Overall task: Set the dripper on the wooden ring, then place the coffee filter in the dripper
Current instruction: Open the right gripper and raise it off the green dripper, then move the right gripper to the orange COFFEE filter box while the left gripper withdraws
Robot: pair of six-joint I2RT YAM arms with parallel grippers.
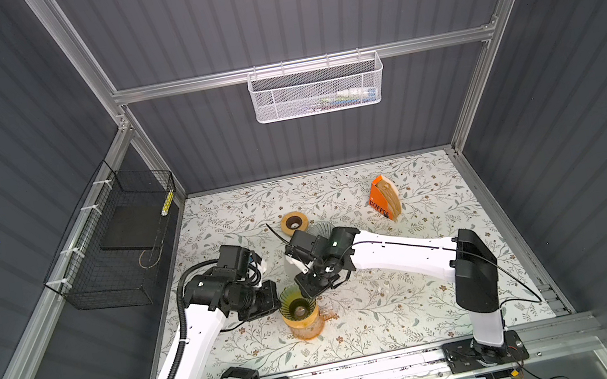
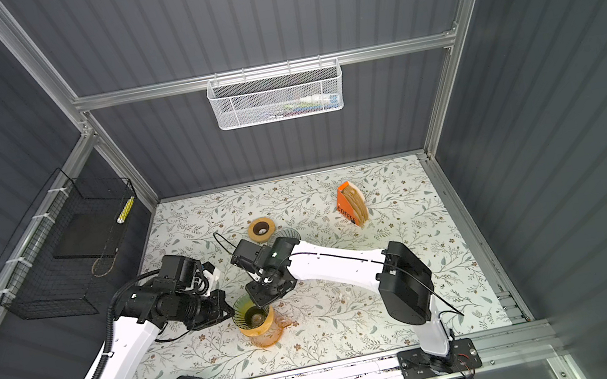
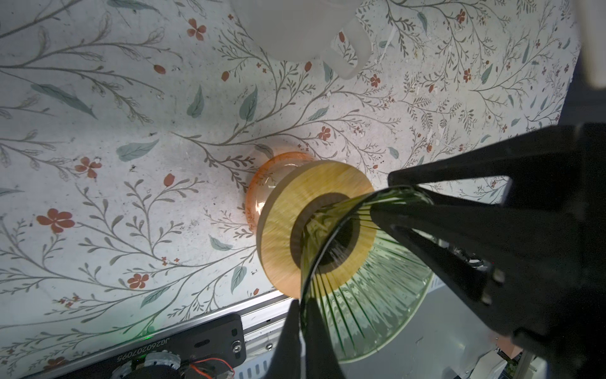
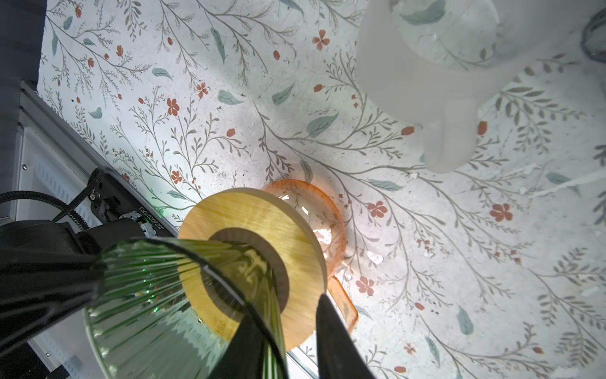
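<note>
Both hands at the dripper (image 1: 298,305) rim: I see left hand (image 3: 303,315) clamped on it, right hand (image 4: 285,315) straddling it, jaws apart. Dripper sits on the carafe (image 1: 309,328), between the hands. Filters (image 1: 391,194) stand in the orange holder (image 1: 378,202), well apart from right hand, farther out.

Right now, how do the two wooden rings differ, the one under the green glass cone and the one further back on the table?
The near wooden ring sits raised on the orange carafe; the far wooden ring lies flat on the table. The near wooden ring has the green dripper seated in its hole; the far wooden ring has nothing in its hole. Both are round, pale wood, with a dark-lined centre hole.
</note>
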